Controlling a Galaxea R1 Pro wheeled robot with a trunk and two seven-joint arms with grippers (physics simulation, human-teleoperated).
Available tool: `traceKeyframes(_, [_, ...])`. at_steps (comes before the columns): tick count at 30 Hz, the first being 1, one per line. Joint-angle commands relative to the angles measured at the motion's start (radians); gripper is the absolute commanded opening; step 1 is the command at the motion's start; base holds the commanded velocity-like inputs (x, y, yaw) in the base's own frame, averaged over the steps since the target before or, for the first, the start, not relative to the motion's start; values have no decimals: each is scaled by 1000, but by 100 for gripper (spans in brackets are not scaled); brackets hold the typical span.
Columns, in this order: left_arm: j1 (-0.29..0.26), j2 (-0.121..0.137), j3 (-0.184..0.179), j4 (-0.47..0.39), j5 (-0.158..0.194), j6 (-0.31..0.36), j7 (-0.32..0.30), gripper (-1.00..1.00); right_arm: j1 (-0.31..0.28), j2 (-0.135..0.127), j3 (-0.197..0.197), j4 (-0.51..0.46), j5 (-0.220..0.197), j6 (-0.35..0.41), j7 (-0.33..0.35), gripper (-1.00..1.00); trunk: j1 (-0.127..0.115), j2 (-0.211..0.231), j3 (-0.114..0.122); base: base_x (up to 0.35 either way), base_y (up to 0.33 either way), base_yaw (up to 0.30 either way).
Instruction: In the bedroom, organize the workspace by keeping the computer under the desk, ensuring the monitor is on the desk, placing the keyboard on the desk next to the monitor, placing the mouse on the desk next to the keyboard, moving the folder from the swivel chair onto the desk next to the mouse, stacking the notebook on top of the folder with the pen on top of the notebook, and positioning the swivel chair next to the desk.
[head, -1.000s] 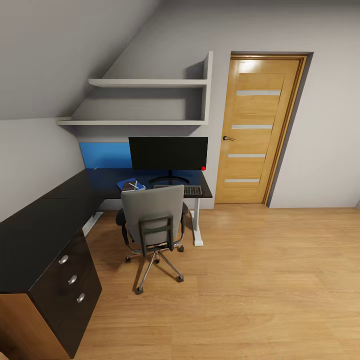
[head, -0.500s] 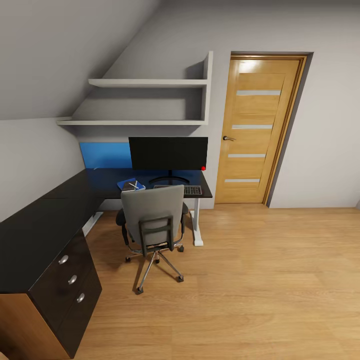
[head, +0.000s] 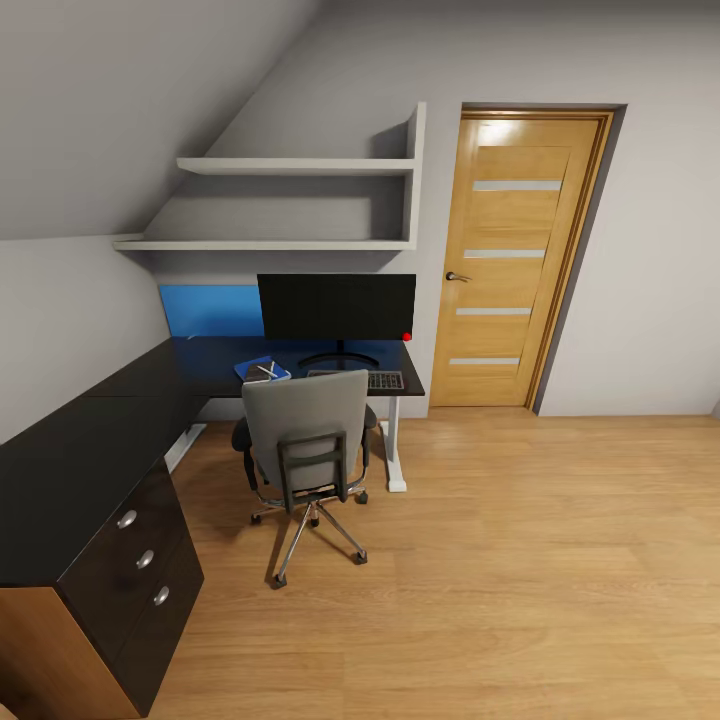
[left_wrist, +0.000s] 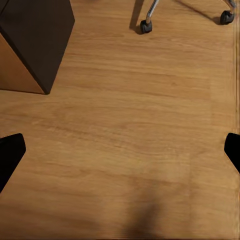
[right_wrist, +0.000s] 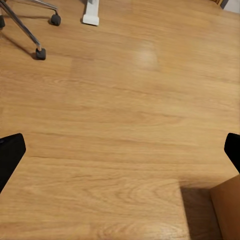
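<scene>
Bedroom corner, seen from the head camera. Black L-shaped desk (head: 200, 365) runs along the left wall and turns across the far wall under a sloped ceiling. Monitor (head: 337, 306) stands upright on the far section, screen dark, a small red spot at its lower right corner. Keyboard (head: 384, 380) lies on the desk just in front of the monitor's stand, partly hidden by the chair back. A blue flat item, likely the folder or notebook (head: 262, 369), lies on the desk left of the keyboard with a thin pale thing on top, too small to name. Mouse and computer cannot be made out.

Swivel chair (head: 305, 440) is grey, back turned toward the camera, tucked close against the desk's far section; its star base and castors sit on the wood floor (head: 520, 560). Near left, a drawer unit (head: 130, 570) with three round knobs under the desktop. Two wall shelves (head: 300, 205) above the monitor. Wooden door (head: 515, 260) at far right, shut.

Left gripper (left_wrist: 120, 150): dark fingertips at opposite edges of the wrist picture, spread wide, nothing between them, floor below, a chair castor and the drawer unit's corner beyond. Right gripper (right_wrist: 120, 150): same, fingers wide apart, empty, over bare floor, with chair legs and a white desk foot (right_wrist: 91, 12) beyond.
</scene>
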Motion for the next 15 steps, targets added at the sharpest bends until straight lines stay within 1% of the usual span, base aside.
traceKeyframes(1, [0, -5, -6, 0, 5, -2, 5, 100, -1, 0, 9, 2, -3, -2, -5, 100, 0, -1, -1, 0, 0, 0])
traceKeyframes(5, [0, -23, -6, 0, 5, -2, 4, 100, -1, 0, 9, 2, -3, -2, -5, 100, 0, -1, -1, 0, 0, 0])
traceKeyframes(8, [0, -28, -6, 0, 5, -2, 4, 100, -1, 0, 9, 2, -3, -2, -5, 100, 0, -1, -1, 0, 0, 0])
traceKeyframes(15, [0, -31, -4, 0, 5, -2, 4, 100, -1, 0, 9, 2, -3, -2, -5, 100, 0, -1, -1, 0, 0, 0])
